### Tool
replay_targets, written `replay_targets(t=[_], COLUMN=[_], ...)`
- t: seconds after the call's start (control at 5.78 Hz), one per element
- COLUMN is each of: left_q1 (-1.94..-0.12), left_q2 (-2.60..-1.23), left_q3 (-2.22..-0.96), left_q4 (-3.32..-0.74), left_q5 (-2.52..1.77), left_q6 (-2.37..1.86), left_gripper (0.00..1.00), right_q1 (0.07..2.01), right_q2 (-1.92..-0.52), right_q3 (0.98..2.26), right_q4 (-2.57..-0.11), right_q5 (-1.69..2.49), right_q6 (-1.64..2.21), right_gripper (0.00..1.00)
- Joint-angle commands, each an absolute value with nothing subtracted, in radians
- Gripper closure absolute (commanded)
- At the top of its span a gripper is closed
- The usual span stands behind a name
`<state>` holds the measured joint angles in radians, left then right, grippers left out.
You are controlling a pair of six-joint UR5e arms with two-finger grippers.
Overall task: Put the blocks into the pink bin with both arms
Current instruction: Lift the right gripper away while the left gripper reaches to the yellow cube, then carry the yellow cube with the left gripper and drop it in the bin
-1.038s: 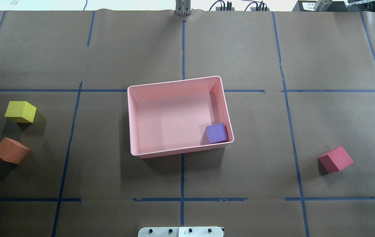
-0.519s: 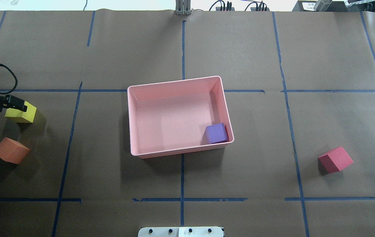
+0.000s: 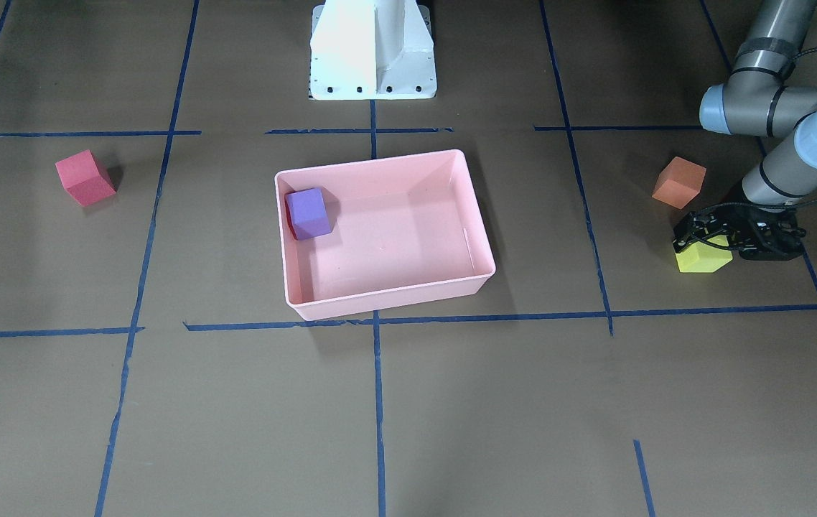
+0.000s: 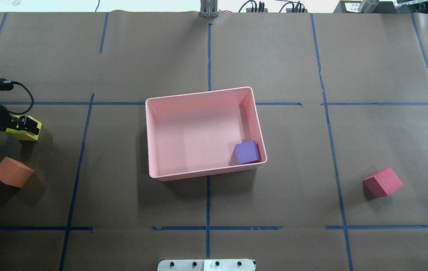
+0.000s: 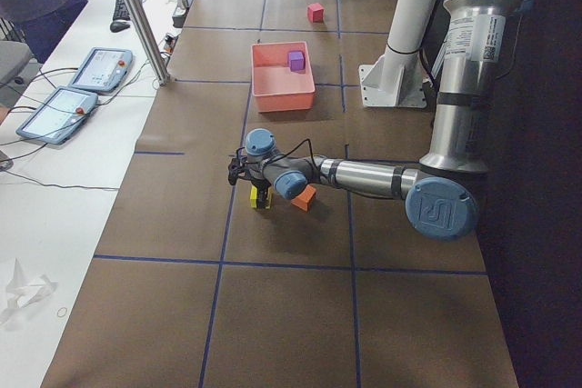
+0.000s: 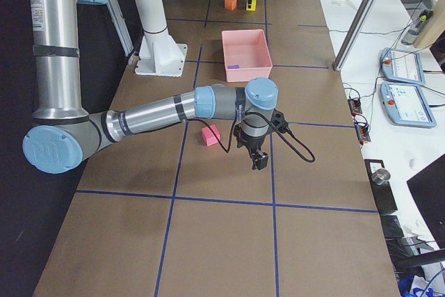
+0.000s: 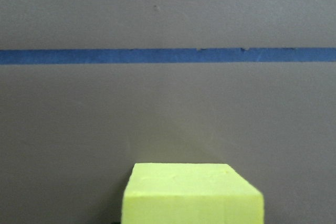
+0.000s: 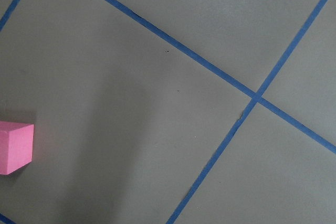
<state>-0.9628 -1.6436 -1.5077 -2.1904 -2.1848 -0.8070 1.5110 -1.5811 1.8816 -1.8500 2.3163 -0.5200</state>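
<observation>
The pink bin (image 4: 202, 93) sits mid-table and also shows in the front view (image 3: 372, 161). A purple block (image 4: 247, 151) lies in its near right corner. The yellow-green block (image 4: 29, 134) lies at the far left, with the orange block (image 4: 12, 172) just nearer the robot. My left gripper (image 4: 26, 124) is low over the yellow-green block (image 3: 703, 260), open, one finger on each side of it. The red block (image 4: 383, 182) lies alone at the right. My right gripper (image 6: 259, 161) hangs just beyond the red block (image 6: 210, 135); I cannot tell whether it is open or shut.
The white pedestal base (image 3: 372, 50) stands at the robot's edge of the table. Blue tape lines cross the brown paper cover. A metal pole (image 5: 136, 15) and operator tablets (image 5: 100, 68) stand on the white bench past the far edge.
My left arm came in from the left edge and moved right, until its gripper sat over the yellow-green block. The blocks and the bin have not moved.
</observation>
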Motion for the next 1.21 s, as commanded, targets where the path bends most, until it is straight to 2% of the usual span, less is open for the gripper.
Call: replay_targets(t=[0.0,0.35,0.52,0.86,1.04], left_q1=[-0.966,-0.968,-0.962,-0.791,-0.661], left_q2=[-1.686,-1.799,-1.883,-2.076,-2.212], left_q3=[-1.561,-1.633,-1.661,-1.814,-1.822], left_q4=[-2.181,-2.168,-2.078,-1.714,-1.543], left_q5=[-2.183,-2.183,-2.183,-2.064,-1.949], left_q6=[-0.817,-0.944,-0.997,-1.18,-1.283], left_gripper=[0.62,0.62,0.62,0.62,0.62], right_q1=[1.511,1.511,1.511,1.506,1.485], right_q2=[-1.589,-1.615,-1.615,-1.615,-1.615], right_q3=[1.882,1.887,1.887,1.904,1.928], right_q4=[-1.85,-1.848,-1.848,-1.847,-1.847], right_q5=[2.322,2.347,2.347,2.385,2.391], right_q6=[-0.514,-0.509,-0.505,-0.413,-0.349], right_gripper=[0.0,0.0,0.0,0.0,0.0])
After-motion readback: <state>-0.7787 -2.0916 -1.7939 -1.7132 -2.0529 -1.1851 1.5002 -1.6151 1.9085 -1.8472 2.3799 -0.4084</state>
